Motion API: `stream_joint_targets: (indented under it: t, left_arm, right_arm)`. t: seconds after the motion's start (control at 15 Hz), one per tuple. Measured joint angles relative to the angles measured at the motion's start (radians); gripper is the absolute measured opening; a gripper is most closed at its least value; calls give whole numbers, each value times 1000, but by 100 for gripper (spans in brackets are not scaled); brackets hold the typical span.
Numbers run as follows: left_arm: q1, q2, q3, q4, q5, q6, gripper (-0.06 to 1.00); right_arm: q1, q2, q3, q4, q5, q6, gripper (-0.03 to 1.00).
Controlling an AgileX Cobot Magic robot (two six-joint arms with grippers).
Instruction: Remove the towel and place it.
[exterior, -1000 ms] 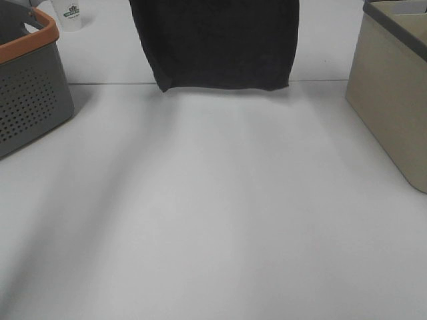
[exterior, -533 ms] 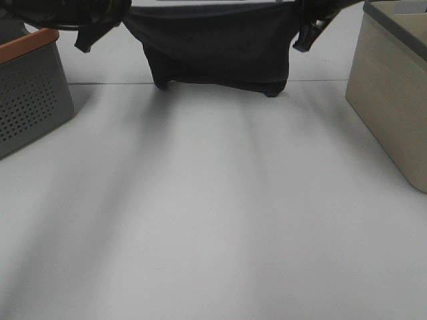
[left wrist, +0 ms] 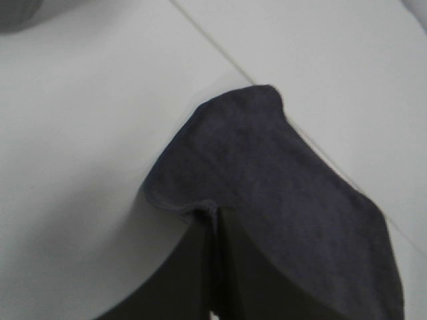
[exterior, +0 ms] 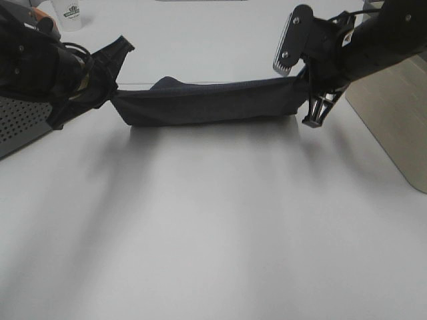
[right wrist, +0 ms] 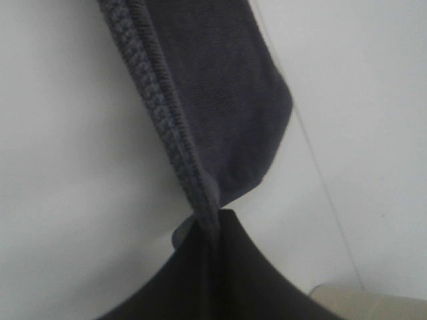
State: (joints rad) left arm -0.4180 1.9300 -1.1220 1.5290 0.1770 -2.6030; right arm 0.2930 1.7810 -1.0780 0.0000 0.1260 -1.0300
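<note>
The dark navy towel [exterior: 210, 103] stretches as a bunched, sagging band between the left claw [exterior: 112, 95] and right claw [exterior: 305, 90], each clamped on one end.

A plain white bench [exterior: 213, 240] fills nearly the whole scene. Its matte top lies under soft, even light, with faint grey shadows streaking across it and a thin dark seam [exterior: 137, 84] crossing its far part. At its left edge stands a grey basket [exterior: 20, 123] with a perforated wall, and behind it a white cup [exterior: 69, 15] with a dark print, while a smooth-sided beige bin [exterior: 393, 127] stands at the right edge.
</note>
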Motion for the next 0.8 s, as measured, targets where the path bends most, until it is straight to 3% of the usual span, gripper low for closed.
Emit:
stream_joint_targets:
  t: [0.27, 0.8]
  left_arm:
    - [-19, -75, 146, 6, -49, 56, 0]
    - [-20, -123, 295, -2, -193, 78, 0]
  right_arm:
    - [56, -36, 212, 20, -1, 0, 2]
    - [184, -65, 343, 53, 4, 1, 2]
